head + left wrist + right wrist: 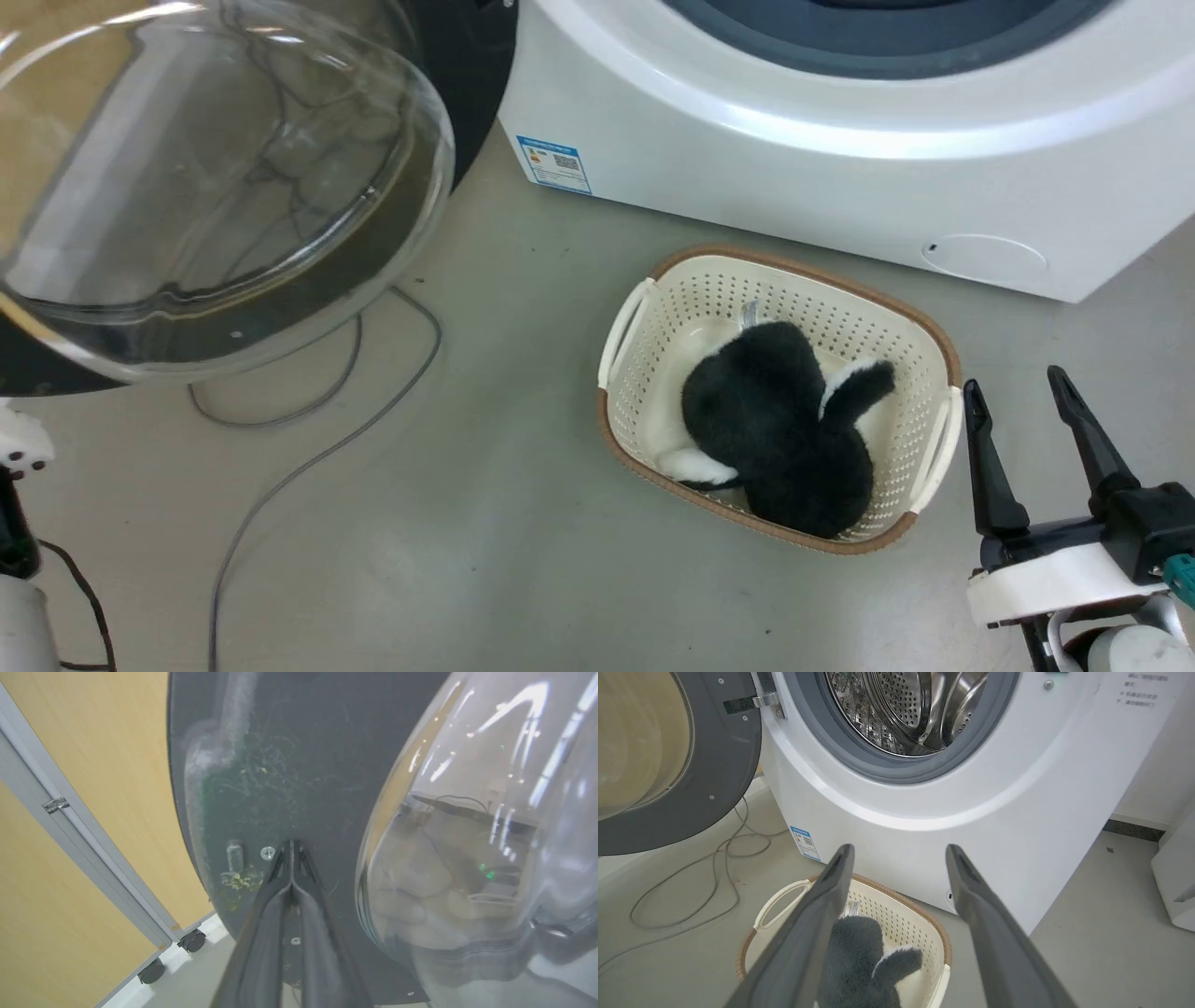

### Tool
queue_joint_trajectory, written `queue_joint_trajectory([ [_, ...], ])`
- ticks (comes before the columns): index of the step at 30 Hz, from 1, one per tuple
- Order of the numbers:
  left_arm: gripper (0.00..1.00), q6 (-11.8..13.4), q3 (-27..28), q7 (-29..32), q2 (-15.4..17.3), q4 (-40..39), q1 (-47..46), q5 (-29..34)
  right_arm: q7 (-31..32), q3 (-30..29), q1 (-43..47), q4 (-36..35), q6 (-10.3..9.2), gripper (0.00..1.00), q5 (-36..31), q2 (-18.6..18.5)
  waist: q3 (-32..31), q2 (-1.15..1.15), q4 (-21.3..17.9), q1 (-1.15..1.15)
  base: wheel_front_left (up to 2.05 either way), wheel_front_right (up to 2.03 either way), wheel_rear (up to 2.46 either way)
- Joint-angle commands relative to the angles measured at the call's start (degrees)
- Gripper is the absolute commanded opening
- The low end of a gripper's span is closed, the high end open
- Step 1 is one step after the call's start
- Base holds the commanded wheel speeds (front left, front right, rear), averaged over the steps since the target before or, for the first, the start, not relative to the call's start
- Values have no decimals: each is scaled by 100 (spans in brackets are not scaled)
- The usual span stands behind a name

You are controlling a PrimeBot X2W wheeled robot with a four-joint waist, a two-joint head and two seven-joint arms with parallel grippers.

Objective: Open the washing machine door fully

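- The washing machine door (205, 177), a large round glossy black disc with a bulging clear glass bowl at its centre, stands swung wide at 10 o'clock in the head view. It is well clear of the big white front-loading washing machine (840, 159) at 12 to 1 o'clock.
- In the right wrist view the metal hinge (761, 701) carries the door at 11 o'clock. The grey rubber ring (878, 765) and perforated steel drum (915, 709) lie fully exposed, so the opening looks nearly or wholly done.
- The left end effector (290, 847) is clenched, its two long dark fingers pressed together into one blunt tip. That tip sits on the door's dark inner face, at 9 o'clock from the glass bowl and just beside a small screw (267, 853).
- I judge that clenching gives one stiff point for pushing the door outward rather than gripping it.
- The tan wood-look partition with a grey frame on castors (93, 788) stands behind the door at 9 o'clock, and may limit further swing.
- The right end effector (1015, 383) is released, jaws wide apart and holding nothing, at 4 o'clock. It hangs above the floor, probably kept out of the door's path.
- The cream perforated plastic basket with a brown rim (803, 271) sits on the floor before the machine and holds a black-and-white plush toy (784, 429).
- Loose grey cables (317, 448) trail on the floor below the door.
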Motion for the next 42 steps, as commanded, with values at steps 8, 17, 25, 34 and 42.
queue_joint_trajectory([
  [8, 0, 113, 204, -7, 239, 625, -361, 75, -26, -23, -164, 1, 3, 100, -16, -30, 60, 0, -161, -1, 0, 0, 0],
  [17, 0, -53, 165, -7, 208, 379, -253, 246, -26, -76, -68, 55, 3, 100, 34, 28, -346, 0, -165, -1, 0, 0, 0],
  [25, 0, -250, -43, -7, 40, -393, 257, 522, -26, -93, 174, 87, 3, 100, 165, 74, -1154, 0, -126, -1, 0, 0, 0],
  [34, 0, -440, -256, -7, -167, -1292, 972, 648, -26, -51, 536, 162, 3, 100, 497, 77, -1900, 0, -156, -1, 0, 0, 0],
  [42, 0, -601, -761, -7, -570, -2063, 1653, 630, -26, -123, 785, 116, 3, 100, 613, 78, -2296, 0, -286, -1, 0, 0, 0],
])
